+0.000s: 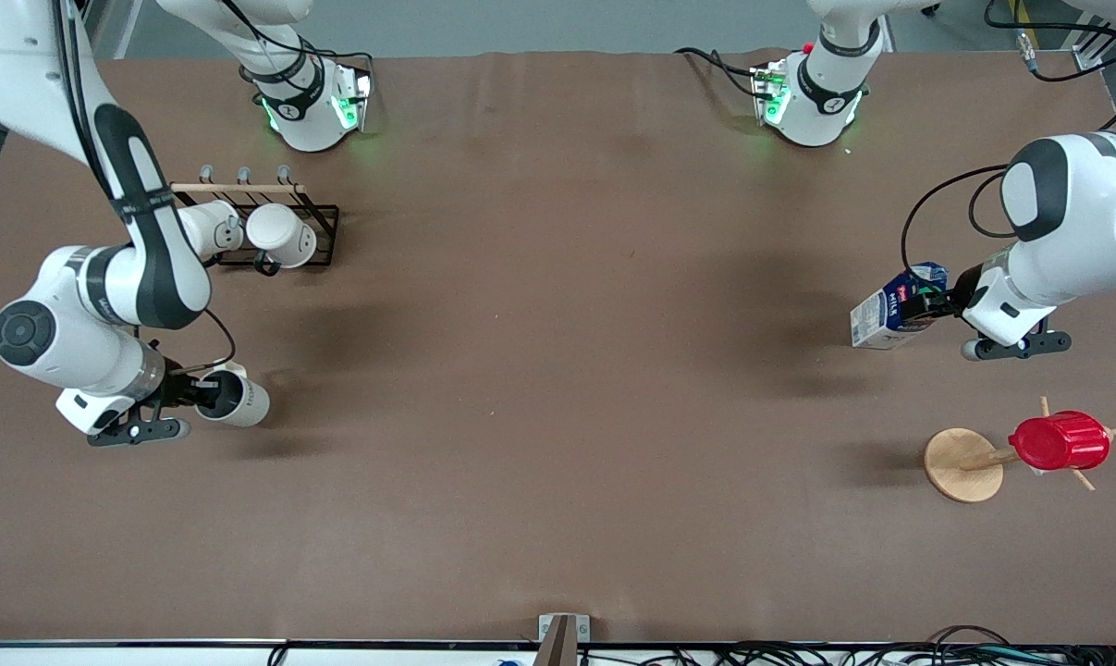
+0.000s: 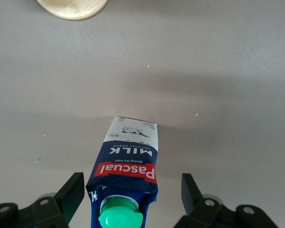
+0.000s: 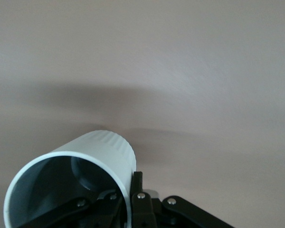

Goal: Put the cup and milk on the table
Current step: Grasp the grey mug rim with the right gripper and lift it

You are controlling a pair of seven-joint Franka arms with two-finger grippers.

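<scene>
- Front view: the milk [image 1: 890, 314] is gripped near its top by the left end effector [image 1: 937, 303], tilted, over the left arm's end of the bench [image 1: 558, 370]. The cup [image 1: 234, 398] is pinched by its rim in the right end effector [image 1: 190, 392], over the right arm's end, probably for setting down.
- Left wrist view: the green cap [image 2: 120, 218] and the "MILK" lettering are shown; the carton's base seems to be touching the bench.
- Right wrist view: one finger is shown inside the cup's dark interior.
</scene>
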